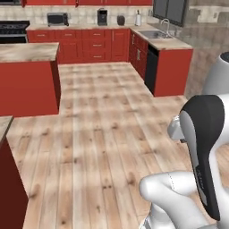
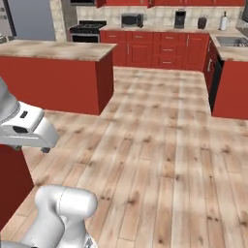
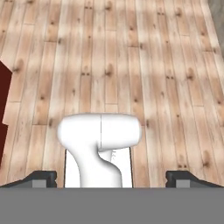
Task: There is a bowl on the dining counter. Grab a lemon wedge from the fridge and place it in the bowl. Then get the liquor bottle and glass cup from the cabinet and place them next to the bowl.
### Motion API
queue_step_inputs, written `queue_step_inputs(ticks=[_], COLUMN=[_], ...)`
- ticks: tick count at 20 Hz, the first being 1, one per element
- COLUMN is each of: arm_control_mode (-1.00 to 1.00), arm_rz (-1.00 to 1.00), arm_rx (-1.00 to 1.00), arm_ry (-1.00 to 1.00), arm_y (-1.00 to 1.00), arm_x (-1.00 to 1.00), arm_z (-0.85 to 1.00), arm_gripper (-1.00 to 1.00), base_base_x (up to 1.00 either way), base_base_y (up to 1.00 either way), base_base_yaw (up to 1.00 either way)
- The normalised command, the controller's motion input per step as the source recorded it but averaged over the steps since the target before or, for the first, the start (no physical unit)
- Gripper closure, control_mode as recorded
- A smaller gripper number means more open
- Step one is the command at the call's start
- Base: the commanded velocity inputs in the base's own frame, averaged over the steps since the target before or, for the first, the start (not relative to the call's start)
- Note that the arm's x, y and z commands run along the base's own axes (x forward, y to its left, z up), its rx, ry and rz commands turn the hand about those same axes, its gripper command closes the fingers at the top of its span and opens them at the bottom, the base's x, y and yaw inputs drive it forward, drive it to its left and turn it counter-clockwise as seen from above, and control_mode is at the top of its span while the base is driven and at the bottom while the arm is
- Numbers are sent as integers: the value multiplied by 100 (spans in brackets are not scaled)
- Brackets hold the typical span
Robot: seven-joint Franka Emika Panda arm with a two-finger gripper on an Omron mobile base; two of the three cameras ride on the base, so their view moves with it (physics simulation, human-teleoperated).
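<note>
Pale knotty plank floor [image 3: 131,65] stretches below the fingers [image 3: 112,177], which stand spread wide and empty. Ahead, well apart, the dining surface [image 2: 53,49] shows a matte marbled beige top over a flat red front. I judge this a travelling stage; next the base must reach something to fetch.

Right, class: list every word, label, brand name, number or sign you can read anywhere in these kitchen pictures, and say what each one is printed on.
None: no readable text in any view.
The microwave, coffee machine and stove fronts are too small and blurred to show any lettering.
The red drawers, the dining counter and the wooden floor carry no writing.
</note>
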Motion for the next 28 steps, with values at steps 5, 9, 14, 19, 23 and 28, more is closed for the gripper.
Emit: queue_step_inputs(ticks=[5,9,14,19,23,28], arm_control_mode=[100,100,100,100,100,100], arm_rz=[0,0,0,0,0,0], arm_rx=[0,0,0,0,0,0], arm_ry=[0,0,0,0,0,0], arm_y=[0,0,0,0,0,0], arm_x=[0,0,0,0,0,0], arm_z=[0,0,0,0,0,0], arm_gripper=[-100,-100,-100,-100,-100,-100], base_base_x=[100,100,100,100,100,100], base_base_y=[-30,-38,-47,-50,-49,-42], base_base_yaw=[12,11,10,9,10,9])
